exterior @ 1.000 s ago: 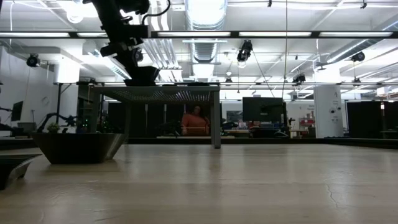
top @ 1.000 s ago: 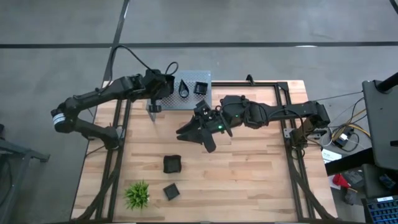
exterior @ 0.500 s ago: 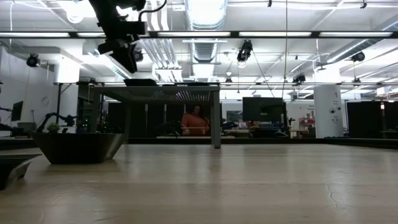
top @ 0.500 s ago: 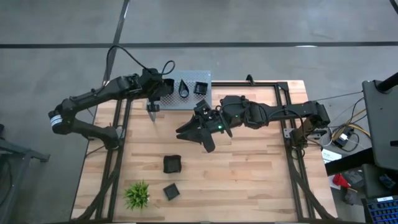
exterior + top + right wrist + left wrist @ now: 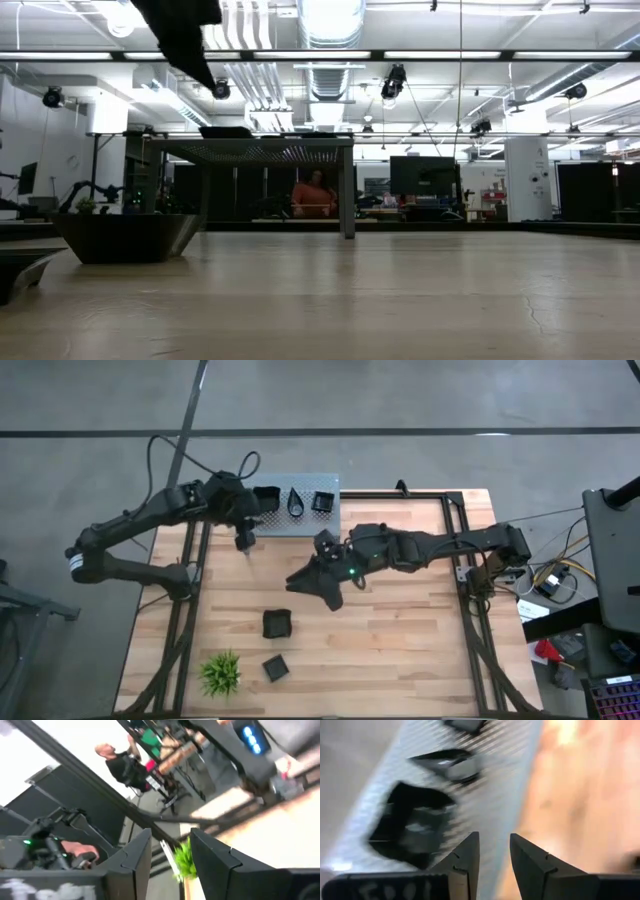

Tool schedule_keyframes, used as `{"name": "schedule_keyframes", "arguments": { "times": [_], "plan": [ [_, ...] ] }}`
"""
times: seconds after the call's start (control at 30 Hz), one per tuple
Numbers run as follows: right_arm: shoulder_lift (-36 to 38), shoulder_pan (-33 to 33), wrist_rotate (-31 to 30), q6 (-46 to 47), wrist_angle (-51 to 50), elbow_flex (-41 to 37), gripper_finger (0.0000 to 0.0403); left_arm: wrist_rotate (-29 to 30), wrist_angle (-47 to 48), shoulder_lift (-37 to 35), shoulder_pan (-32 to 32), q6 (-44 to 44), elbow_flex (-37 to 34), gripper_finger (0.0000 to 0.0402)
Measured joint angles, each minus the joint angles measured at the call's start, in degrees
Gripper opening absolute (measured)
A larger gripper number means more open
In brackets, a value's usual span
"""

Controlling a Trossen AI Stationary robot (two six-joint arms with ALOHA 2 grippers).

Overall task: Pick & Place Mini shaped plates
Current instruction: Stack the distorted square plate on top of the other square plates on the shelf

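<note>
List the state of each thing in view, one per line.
Grey platform: holds three black plates.
Two square plates: loose on the table.
Left end effector: open, empty, beside the platform.
Right end effector: open, empty, above mid-table.
Green plant: upright.

We see three black plates on the grey tray, two more on the wooden table near a plant.

glossy black plates, wooden table (pale planks)
</note>
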State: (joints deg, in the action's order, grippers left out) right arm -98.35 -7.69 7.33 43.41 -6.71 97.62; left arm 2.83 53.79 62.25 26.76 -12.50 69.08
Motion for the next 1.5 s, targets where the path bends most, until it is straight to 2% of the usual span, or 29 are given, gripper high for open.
{"name": "schedule_keyframes", "arguments": {
  "times": [0.1, 0.33, 0.5, 0.73, 1.03, 1.3, 1.5],
  "plan": [
    [0.0, -0.5, 0.0, 4.2, -0.6, -2.2, 0.0127, -8.3, -0.2, -2.5, -0.1, 8.1, 0.0, 0.0103],
    [0.0, -3.1, -0.1, 10.4, -0.1, -7.8, 0.0129, -27.3, -0.7, -6.5, -0.3, 20.5, 0.0, 0.0103],
    [-0.8, -5.0, -4.8, 17.3, 0.0, -12.0, 0.0134, -34.4, -0.7, -8.0, -0.9, 27.5, 0.0, 0.0104],
    [-4.6, -6.7, -9.2, 35.4, 0.0, -18.0, 0.0127, -35.1, -0.6, -11.0, -1.5, 30.6, 0.0, 0.0104],
    [-15.1, -6.9, -10.6, 47.4, 4.4, -18.4, 0.0116, -35.1, -0.6, -15.0, -1.5, 31.6, 0.0, 0.0104],
    [-26.0, -6.9, -10.4, 52.6, 5.8, -10.6, 0.0123, -35.3, -0.6, -17.6, -1.5, 30.4, 0.0, 0.0103],
    [-29.3, -6.6, -10.7, 53.4, 5.1, -7.3, 0.0115, -35.3, -0.6, -18.7, -1.5, 29.1, 0.0, 0.0104]
  ]
}}
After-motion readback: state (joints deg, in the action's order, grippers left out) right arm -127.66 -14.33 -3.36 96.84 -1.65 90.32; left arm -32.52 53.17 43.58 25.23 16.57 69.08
